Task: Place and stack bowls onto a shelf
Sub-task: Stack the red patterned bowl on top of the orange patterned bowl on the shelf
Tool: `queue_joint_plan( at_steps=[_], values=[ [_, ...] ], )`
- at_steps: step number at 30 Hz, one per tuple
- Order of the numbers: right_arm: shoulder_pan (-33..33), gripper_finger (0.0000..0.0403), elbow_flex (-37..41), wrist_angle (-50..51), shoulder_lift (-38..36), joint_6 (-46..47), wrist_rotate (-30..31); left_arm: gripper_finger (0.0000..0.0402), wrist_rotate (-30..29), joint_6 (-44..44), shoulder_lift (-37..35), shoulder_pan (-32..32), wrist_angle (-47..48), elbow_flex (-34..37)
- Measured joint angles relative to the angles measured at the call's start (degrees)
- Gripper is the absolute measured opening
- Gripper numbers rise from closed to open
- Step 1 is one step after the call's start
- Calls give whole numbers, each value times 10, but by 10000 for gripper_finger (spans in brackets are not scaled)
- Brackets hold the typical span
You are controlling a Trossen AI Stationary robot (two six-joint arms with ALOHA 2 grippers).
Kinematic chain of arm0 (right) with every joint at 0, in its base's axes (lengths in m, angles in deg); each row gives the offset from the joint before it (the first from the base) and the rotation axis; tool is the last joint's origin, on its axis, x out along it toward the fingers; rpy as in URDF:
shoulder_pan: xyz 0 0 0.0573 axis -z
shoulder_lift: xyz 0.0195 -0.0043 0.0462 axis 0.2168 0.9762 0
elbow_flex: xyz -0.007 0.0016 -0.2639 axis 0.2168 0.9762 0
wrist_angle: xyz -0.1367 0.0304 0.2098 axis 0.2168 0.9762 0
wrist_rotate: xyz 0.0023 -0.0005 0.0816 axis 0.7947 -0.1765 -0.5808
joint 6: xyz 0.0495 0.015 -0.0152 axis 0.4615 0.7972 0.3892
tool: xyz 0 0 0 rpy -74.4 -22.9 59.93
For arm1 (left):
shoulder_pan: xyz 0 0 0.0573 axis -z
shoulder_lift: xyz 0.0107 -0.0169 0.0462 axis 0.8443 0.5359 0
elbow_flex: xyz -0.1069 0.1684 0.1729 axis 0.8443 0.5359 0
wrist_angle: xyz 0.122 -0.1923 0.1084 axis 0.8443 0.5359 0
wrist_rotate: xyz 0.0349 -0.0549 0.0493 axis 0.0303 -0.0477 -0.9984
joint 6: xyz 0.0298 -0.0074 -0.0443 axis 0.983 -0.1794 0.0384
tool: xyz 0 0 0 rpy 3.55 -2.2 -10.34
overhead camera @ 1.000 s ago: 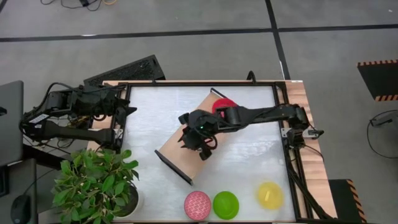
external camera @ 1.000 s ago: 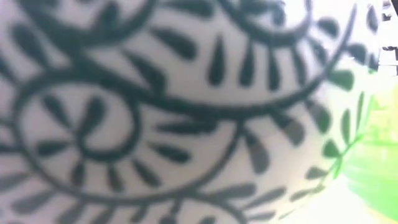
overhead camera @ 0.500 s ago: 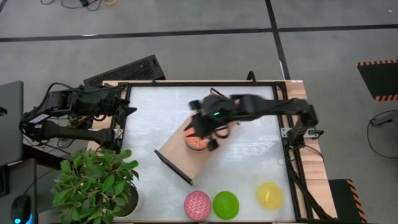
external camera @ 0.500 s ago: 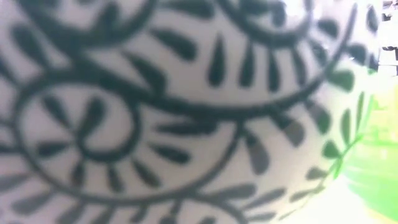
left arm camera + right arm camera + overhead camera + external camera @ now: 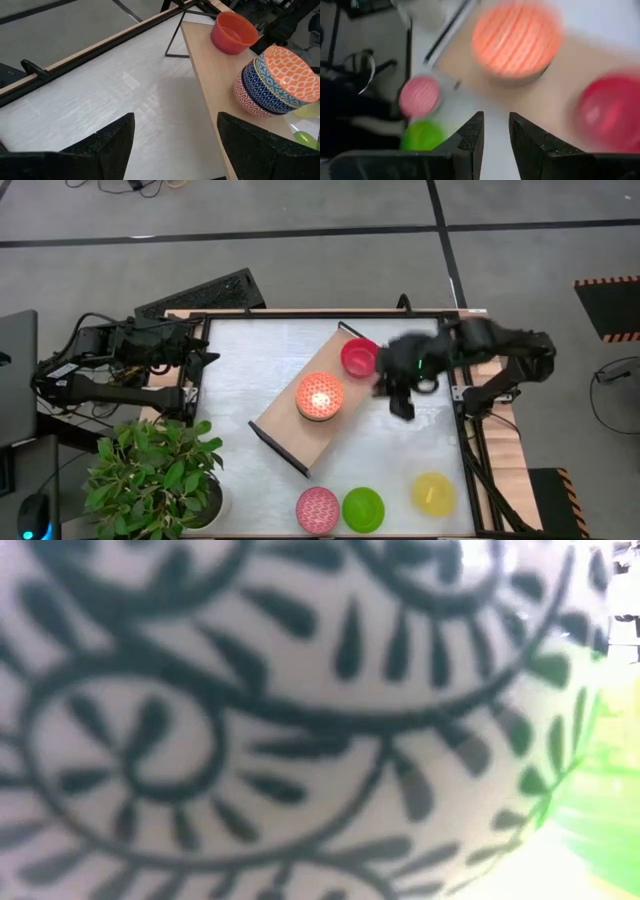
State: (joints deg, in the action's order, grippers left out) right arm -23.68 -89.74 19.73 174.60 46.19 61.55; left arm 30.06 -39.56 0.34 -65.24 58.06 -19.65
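Observation:
The light-wood shelf lies slantwise on the white tabletop. On it stand a plain red bowl and a stack of three lattice bowls, orange on blue on pink. Pink, green and yellow bowls rest on the table at its near edge. My right gripper hangs right of the shelf, fingers a little apart and empty. My left gripper is open and empty at the table's left edge.
A potted plant stands at the near left corner; its patterned white pot fills the low view. A black panel lies beyond the far left corner. Black frame rails run around the tabletop.
My right gripper has drawn back from above the stack toward the table's right edge, laying the orange-topped stack bare. The stack and the red bowl have stayed in place on the shelf.

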Motion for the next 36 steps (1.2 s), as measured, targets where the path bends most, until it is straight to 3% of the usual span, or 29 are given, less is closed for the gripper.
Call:
queue_joint_plan(
  at_steps=[6,11,22,36],
  values=[
    [-94,116,58,-7,16,176,32,270,3,0,0,0,0,0],
    [-138,121,85,-11,81,266,79,270,11,-3,0,0,0,0],
    [-173,183,85,-179,234,338,47,270,69,31,0,0,2,0],
    [-213,187,82,-292,330,366,47,270,64,2,0,0,36,0]
  ],
)
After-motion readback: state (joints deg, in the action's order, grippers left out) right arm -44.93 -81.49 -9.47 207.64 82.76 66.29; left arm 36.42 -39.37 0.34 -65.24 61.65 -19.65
